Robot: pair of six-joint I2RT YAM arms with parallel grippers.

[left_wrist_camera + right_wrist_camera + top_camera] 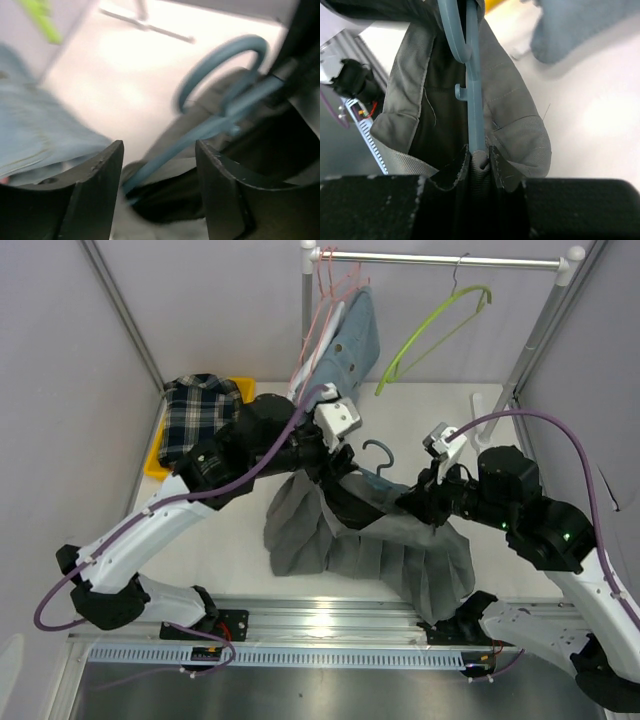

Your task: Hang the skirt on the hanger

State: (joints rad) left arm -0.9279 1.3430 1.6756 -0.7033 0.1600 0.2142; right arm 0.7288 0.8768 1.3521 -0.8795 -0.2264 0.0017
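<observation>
while both arms bend inward toward each other, the left claw (159, 150) stands agape, the blue hanger (476, 115) hook just ahead of it. the right claw (479, 167) pinches the grey skirt (390, 550) waistband against the hanger's arm. a yellow bin (155, 465) at back left holds a plaid shirt (200, 412).

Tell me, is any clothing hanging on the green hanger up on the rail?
No, the green hanger hangs bare from the rail, with no garment on it.

plaid shirt (200, 410), yellow bin (155, 466), denim garment (356, 345)
</observation>
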